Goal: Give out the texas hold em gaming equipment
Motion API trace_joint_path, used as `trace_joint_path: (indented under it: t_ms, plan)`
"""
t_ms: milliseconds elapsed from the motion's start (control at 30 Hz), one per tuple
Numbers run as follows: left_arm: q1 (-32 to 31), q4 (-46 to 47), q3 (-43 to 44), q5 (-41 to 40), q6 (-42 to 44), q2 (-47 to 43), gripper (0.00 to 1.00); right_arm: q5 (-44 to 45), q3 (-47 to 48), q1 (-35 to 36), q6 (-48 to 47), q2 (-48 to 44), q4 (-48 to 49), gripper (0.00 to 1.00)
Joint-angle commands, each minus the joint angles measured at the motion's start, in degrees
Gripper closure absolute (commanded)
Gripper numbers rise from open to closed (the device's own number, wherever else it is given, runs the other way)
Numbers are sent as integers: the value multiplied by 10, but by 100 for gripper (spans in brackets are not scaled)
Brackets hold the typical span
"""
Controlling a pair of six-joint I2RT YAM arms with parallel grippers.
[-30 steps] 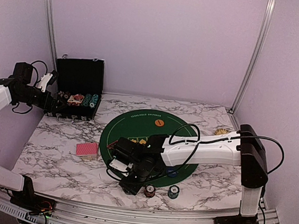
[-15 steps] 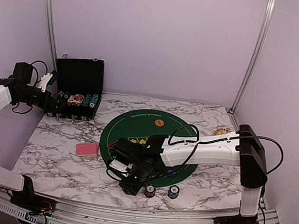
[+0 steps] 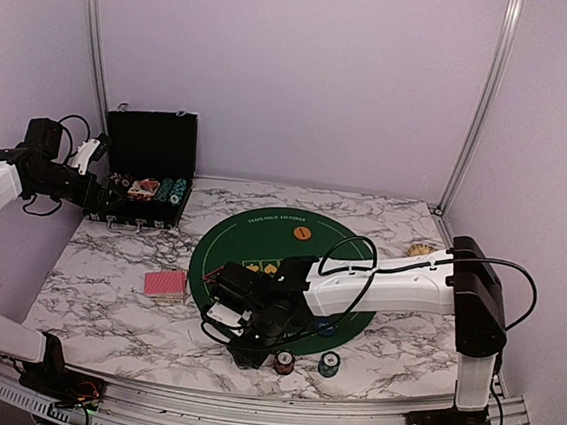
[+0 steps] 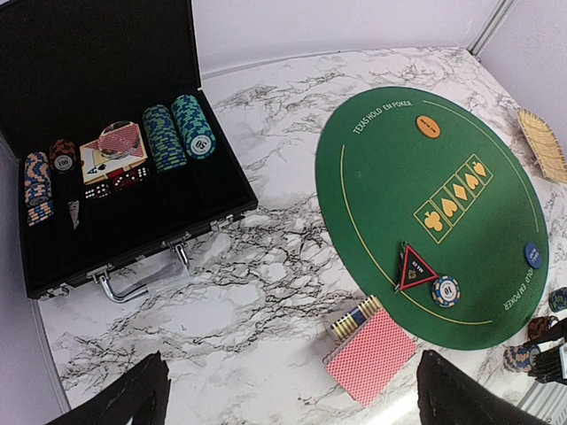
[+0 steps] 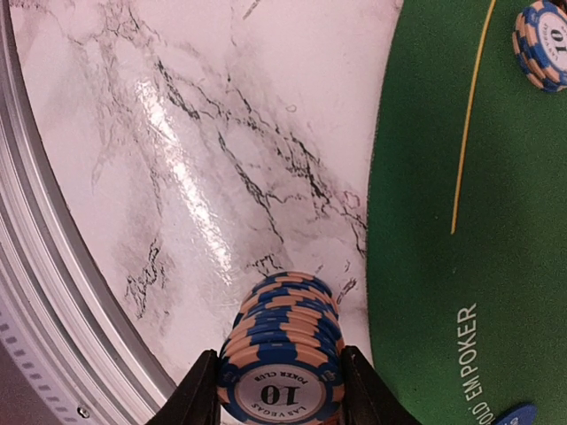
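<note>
My right gripper [image 5: 283, 394] is shut on a stack of blue-and-peach poker chips [image 5: 285, 341] marked 10, over marble just in front of the green mat [image 5: 461, 221]. In the top view it [image 3: 247, 351] is low near the front edge. Two small chip stacks [image 3: 283, 362] stand beside it. On the mat lie a single chip [image 4: 446, 289], the red-rimmed black triangle [image 4: 415, 269], the orange button [image 4: 428, 126] and the blue button [image 4: 532, 255]. Red-backed cards [image 4: 370, 355] lie by a tipped chip stack [image 4: 353, 320]. My left gripper [image 4: 292, 403] is open and empty, high beside the case.
The open black case [image 4: 124, 221] at the back left holds chip rows, cards and dice. A tan slatted object [image 3: 421, 249] lies at the back right of the mat [image 3: 261, 233]. A metal rail [image 5: 53, 336] runs along the table's front edge.
</note>
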Motion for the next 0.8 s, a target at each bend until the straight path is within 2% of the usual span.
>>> trace_joint_path:
  t_ms: [0, 167, 467, 767]
  plan:
    - [1, -18, 19, 1, 6, -12, 1, 0, 10, -4, 0, -5, -1, 86]
    - [1, -18, 19, 1, 7, -13, 1, 12, 27, -12, -1, -15, -16, 93]
    - [1, -19, 19, 2, 8, -14, 1, 51, 57, -68, 2, -51, -29, 94]
    - [1, -20, 20, 8, 7, -12, 1, 99, 62, -191, 16, -59, 6, 95]
